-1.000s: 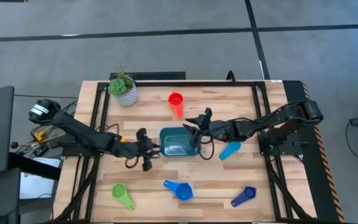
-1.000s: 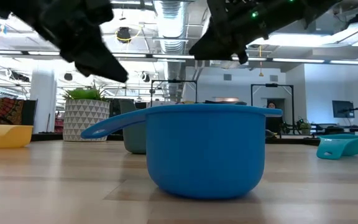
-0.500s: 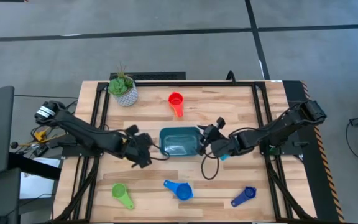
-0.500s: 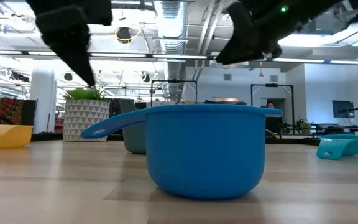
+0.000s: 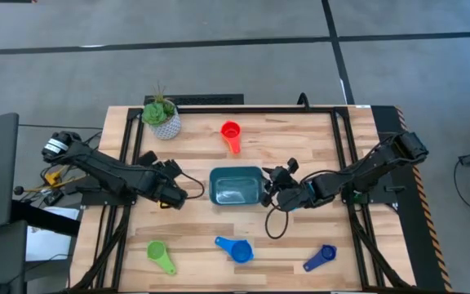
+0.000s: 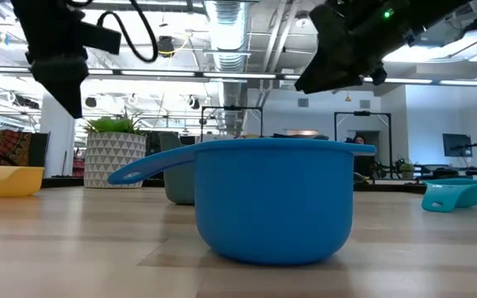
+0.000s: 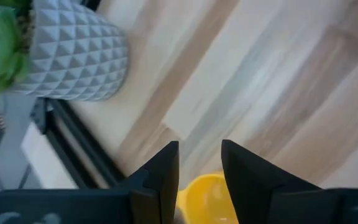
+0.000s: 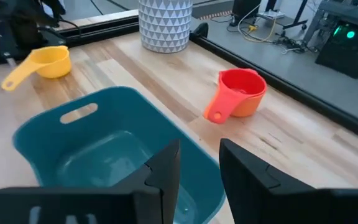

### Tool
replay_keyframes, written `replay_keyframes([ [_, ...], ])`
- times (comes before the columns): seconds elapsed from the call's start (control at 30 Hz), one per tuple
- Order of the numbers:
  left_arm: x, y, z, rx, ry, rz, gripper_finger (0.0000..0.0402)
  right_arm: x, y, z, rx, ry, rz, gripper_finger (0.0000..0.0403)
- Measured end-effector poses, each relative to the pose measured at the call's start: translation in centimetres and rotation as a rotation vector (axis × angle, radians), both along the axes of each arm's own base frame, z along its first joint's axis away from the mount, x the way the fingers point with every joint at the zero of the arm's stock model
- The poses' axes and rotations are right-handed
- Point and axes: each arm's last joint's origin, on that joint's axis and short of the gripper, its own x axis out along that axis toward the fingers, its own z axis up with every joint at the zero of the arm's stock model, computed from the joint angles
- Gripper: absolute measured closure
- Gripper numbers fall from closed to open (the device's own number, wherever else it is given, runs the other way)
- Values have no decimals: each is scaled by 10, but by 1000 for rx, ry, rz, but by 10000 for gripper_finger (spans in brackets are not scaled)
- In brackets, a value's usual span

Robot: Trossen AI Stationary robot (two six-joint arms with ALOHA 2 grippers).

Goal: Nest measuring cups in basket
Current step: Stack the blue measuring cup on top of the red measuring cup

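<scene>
The pale wooden table (image 5: 219,224) stands on grey floor; the low view shows an open hall behind. The left claw (image 5: 172,196), narrowly parted and empty, hovers over the yellow cup (image 8: 45,62), mostly hidden in the high view. The teal basket (image 5: 236,185) sits mid-table, empty. The right claw (image 5: 277,196), narrow and empty, hangs beside it.

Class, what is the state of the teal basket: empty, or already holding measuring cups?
Empty. The basket shows only its bare teal floor; no cup lies inside.
</scene>
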Motion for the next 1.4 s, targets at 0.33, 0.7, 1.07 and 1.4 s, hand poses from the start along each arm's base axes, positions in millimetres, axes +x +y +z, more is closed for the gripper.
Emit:
replay_keyframes([
  [0.33, -59, 41, -36, -168, 35, 194, 300, -6, 10, -15, 26, 17, 17, 273],
  [0.7, -85, 52, -56, -359, -161, 316, 300, 1, -8, -16, 26, 12, -39, 260],
  [1.07, -80, 57, -65, -393, -58, 337, 300, 3, -12, -16, 43, 27, -14, 266],
  [1.4, -69, 56, -68, -454, -91, 275, 300, 3, -12, -16, 42, 26, -15, 261],
])
